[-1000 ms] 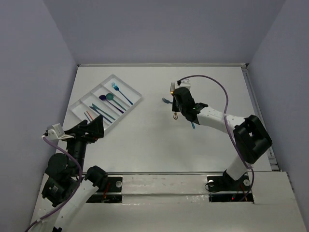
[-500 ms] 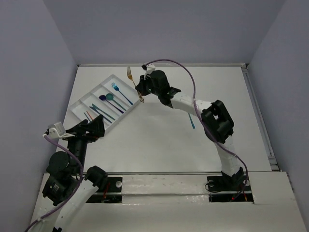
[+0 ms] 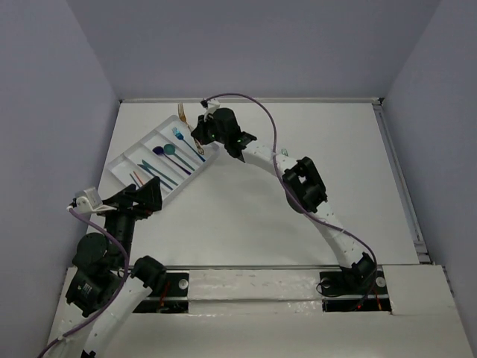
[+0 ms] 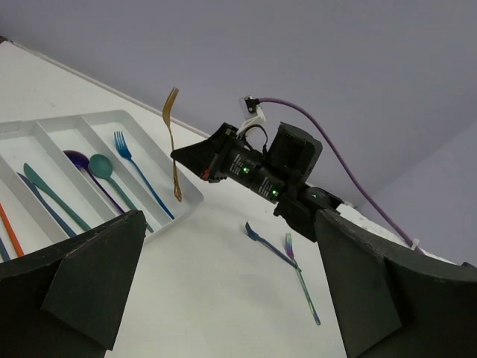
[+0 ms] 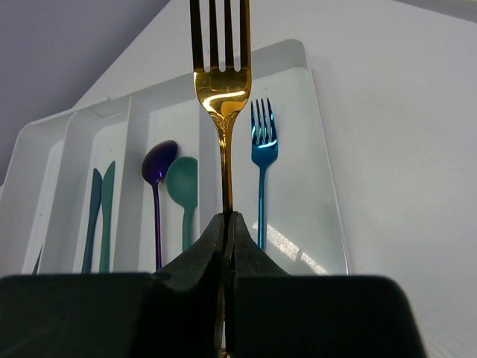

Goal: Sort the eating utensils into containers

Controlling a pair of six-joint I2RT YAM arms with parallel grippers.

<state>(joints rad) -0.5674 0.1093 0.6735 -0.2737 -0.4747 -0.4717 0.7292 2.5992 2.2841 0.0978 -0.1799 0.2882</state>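
Note:
My right gripper [image 3: 195, 136] is shut on the handle of an orange-brown fork [image 3: 181, 113] and holds it in the air over the right end of the white cutlery tray [image 3: 119, 160]. In the right wrist view the fork [image 5: 223, 97] stands tines up between the shut fingers [image 5: 226, 220], above the compartment holding a blue fork [image 5: 261, 149]. The neighbouring compartment holds a teal spoon [image 5: 185, 186] and a purple spoon [image 5: 156, 168]. A teal knife [image 5: 106, 194] and a navy knife [image 5: 93, 201] lie further left. My left gripper [image 3: 141, 195] is open and empty near the tray's front edge.
In the left wrist view a navy utensil [image 4: 264, 242] and a teal-purple fork [image 4: 302, 287] lie crossed on the white table, right of the tray [image 4: 186, 195]. The stretched right arm [image 3: 298, 179] mostly hides them from above. Walls enclose the table.
My right arm has swung left from the middle of the table to above the tray, carrying the orange-brown fork. The left arm has not moved.

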